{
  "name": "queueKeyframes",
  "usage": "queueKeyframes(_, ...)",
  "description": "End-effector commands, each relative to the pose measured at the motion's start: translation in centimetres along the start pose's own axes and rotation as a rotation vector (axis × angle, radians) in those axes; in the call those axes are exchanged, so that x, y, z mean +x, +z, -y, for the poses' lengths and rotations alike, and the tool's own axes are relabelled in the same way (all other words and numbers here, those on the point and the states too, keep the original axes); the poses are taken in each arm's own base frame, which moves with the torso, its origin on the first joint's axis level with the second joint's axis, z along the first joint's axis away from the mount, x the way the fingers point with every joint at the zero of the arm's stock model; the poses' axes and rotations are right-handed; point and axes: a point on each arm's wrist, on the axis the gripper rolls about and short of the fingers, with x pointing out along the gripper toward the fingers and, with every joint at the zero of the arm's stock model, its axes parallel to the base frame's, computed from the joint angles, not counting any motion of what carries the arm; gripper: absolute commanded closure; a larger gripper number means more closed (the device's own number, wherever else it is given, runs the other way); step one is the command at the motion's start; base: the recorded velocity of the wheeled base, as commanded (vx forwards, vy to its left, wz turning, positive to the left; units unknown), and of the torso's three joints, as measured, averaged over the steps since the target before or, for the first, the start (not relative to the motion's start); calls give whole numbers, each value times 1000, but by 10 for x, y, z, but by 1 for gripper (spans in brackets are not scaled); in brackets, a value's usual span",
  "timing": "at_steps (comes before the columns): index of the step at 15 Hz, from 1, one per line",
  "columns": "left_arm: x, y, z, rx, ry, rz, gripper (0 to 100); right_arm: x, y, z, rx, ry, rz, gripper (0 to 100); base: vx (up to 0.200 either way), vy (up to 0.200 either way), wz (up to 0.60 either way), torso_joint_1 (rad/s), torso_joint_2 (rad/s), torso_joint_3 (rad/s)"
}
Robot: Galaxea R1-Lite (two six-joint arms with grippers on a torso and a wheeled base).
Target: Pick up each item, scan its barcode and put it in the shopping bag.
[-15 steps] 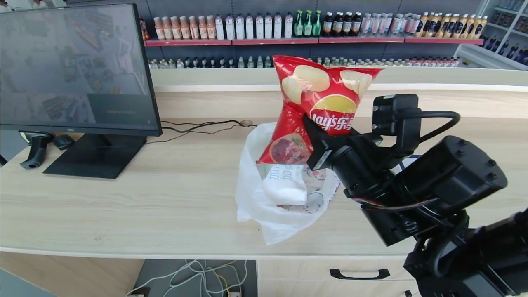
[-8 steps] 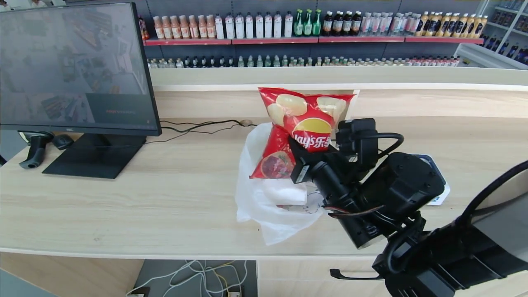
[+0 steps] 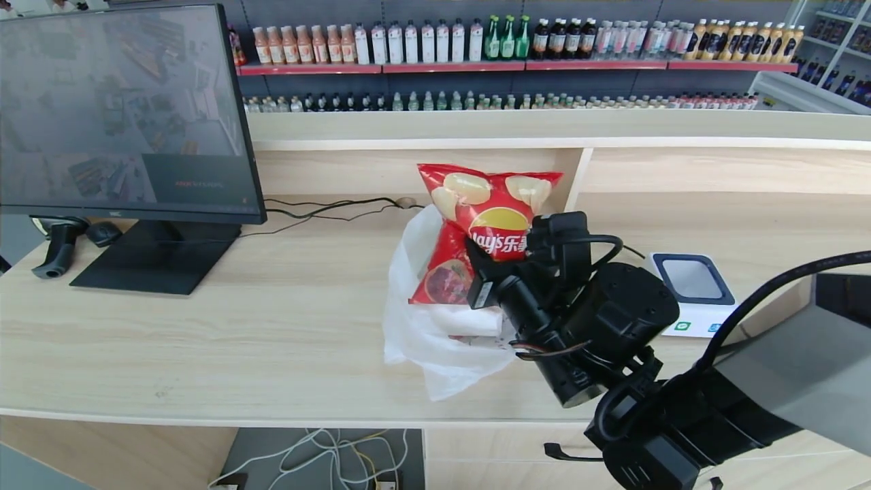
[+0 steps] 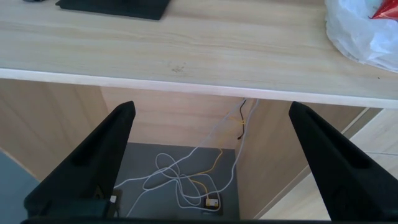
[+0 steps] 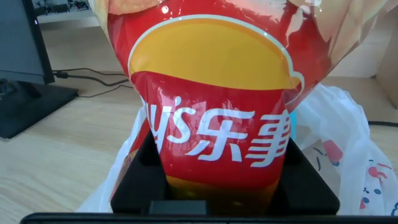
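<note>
I'm looking down on a light wooden counter (image 3: 204, 340) that is carrying everything here. Toward its left a monitor (image 3: 122, 109) is standing on a flat black base (image 3: 156, 262). Just beside that base a black handheld scanner (image 3: 58, 248) is sitting at the counter's left edge, with a small dark object (image 3: 104, 233) next to it. Black cables (image 3: 326, 207) are trailing from behind the monitor along the back of the counter. Near the middle a white plastic shopping bag (image 3: 429, 340) is lying crumpled and open, reaching close to the front edge. To its right, apart from it, a flat white scanner (image 3: 691, 292) with a dark window is resting on the wood.
</note>
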Motion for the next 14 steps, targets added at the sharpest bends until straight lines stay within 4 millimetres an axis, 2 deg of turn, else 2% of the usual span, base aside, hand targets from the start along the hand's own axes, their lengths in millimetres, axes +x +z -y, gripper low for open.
queueKeyframes(1, 0, 0, 0, 2, 0, 1, 0, 2, -5, 2, -6, -7, -9, 100, 0, 0, 0, 0, 0, 0)
queueKeyframes(4, 0, 0, 0, 0, 0, 1, 0, 8, -10, 17, -26, -49, -16, 100, 0, 0, 0, 0, 0, 0)
queueKeyframes(6, 0, 0, 0, 2, 0, -1, 0, 9, -13, 17, -31, -59, -21, 100, 0, 0, 0, 0, 0, 0)
queueKeyframes(7, 0, 0, 0, 2, 0, -1, 0, 9, -13, 16, -32, -62, -21, 0, 0, 0, 0, 0, 0, 0)
queueKeyframes(14, 0, 0, 0, 3, 0, -1, 0, 13, -3, 13, -5, -57, 25, 0, 0, 0, 0, 0, 0, 0)
